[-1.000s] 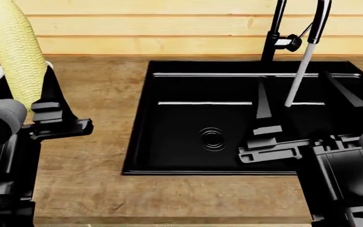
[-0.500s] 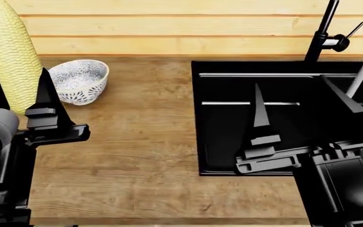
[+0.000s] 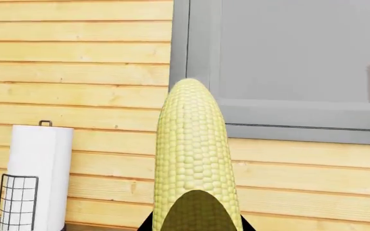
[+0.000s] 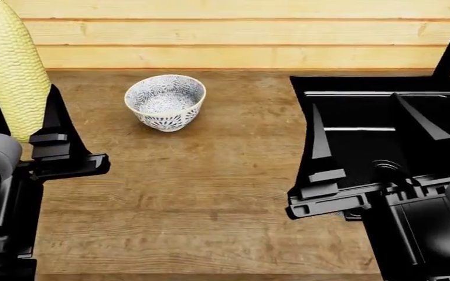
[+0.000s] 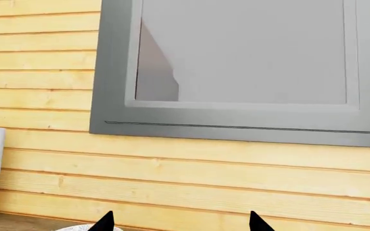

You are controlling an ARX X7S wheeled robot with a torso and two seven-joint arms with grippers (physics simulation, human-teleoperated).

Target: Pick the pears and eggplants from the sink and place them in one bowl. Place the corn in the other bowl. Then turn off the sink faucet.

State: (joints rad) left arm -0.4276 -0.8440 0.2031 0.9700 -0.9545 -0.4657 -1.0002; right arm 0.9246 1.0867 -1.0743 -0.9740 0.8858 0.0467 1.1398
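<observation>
Just 1 corn [image 4: 10, 70] clamped upright in left pincer [image 4: 23, 120], 1 bowl [image 4: 166, 101] on counter [image 4: 194, 199], right pincer [image 4: 370, 126] spread, holding nothing.

Even, bright, flat simulator light. All views are sharp, without glare. The bowl [image 4: 166, 101] casts only a faint shadow on the counter [image 4: 201, 187].

There are no words, numbers, labels or signs to read in any of the views. Nothing here has writing on it.
</observation>
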